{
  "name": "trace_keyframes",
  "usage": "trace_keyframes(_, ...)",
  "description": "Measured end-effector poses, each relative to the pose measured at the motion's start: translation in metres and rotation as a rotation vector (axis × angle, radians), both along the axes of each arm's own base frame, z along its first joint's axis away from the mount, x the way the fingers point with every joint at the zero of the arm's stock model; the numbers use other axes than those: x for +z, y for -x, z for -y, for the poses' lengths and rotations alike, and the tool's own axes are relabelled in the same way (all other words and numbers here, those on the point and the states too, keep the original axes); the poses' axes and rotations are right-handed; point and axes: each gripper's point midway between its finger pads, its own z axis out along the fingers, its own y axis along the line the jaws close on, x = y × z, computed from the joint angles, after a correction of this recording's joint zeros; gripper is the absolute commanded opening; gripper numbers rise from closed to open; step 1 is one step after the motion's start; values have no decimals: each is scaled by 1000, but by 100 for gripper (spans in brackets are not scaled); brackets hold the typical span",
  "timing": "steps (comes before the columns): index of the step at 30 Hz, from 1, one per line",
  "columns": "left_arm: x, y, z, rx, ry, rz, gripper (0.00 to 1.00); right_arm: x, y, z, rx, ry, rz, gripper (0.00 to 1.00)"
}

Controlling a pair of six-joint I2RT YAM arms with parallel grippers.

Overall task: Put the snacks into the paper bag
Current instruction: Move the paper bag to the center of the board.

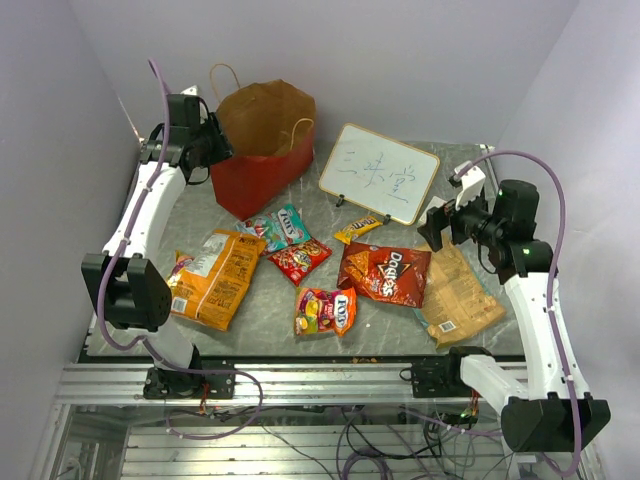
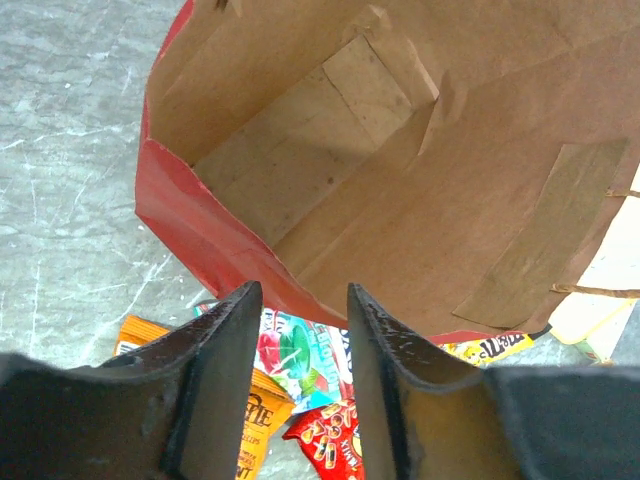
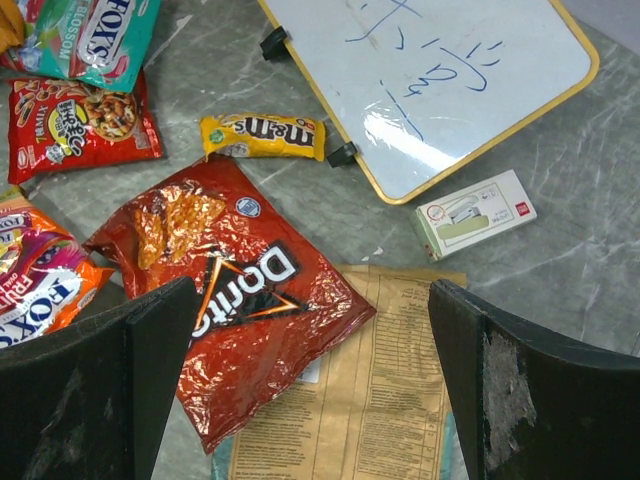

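**A:** Two hands in play, and neither has hold of a snack. The left hand (image 2: 302,292) has its fingers partway apart with a narrow gap, and I can see nothing pinched. Just past the tips is the red rim of the paper bag (image 2: 190,235), which stands at the upper left of the overhead view with its mouth gaping.

**B:** Anything inside it?

**A:** Only brown kraft shows from the wrist. The walls are thin paper, so I'd judge it light and easy to tip or crumple. A hold on the rim should steady it.

**B:** And the right hand (image 3: 312,295)?

**A:** Fingers spread wide and gripping nothing. It hangs over the dark red Doritos bag (image 3: 240,320), which lies flat mid-frame with its edge over a tan chip bag (image 3: 370,400) at the bottom.

**B:** How will that Doritos bag handle?

**A:** It's glossy, crinkly film, so I reckon it's light and slippery, and the chips inside would crush. My call is to pinch a sealed end or a corner, not the belly.

**B:** Further out?

**A:** A yellow m&m's pack (image 3: 262,137) sits just above it. A bright red pack (image 3: 80,125) and a teal pack (image 3: 100,35) are at upper left. All three are small and soft, and probably easy to nip across the middle. Overhead, a big orange chip bag (image 1: 210,280) lies at lower left of the worktop (image 3: 560,280), and a colourful candy pack (image 1: 325,310) sits centre-bottom. Every snack is on the worktop, none of them in the bag.

**B:** Upper right?

**A:** A whiteboard (image 3: 450,80) with a small white box (image 3: 475,212) beside it. Neither is a snack.
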Motion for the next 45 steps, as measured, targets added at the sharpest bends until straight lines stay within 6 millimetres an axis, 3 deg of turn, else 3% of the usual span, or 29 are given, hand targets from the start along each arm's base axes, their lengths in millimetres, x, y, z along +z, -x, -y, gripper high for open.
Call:
trace_keyframes(11,-9,1,-6,15,-1,-18,12,-6,4,0,1,0,-2,100)
trace_keyframes(15,-10,2,-19,34,-6,-23,7,-5,4,0,1,-1,2,100)
trace_keyframes(23,-12,14,-53,45,-47,-59,7,-6,2,-2,15,-3,1,100)
trace_keyframes(29,-10,23,-77,45,-109,-66,7,-18,-2,-2,35,19,-30,100)
trace_keyframes(36,9,35,-86,29,-176,-18,7,-37,-2,1,63,67,-78,100)
trace_keyframes(45,7,37,-92,20,-213,-26,7,-61,1,3,94,106,-144,100)
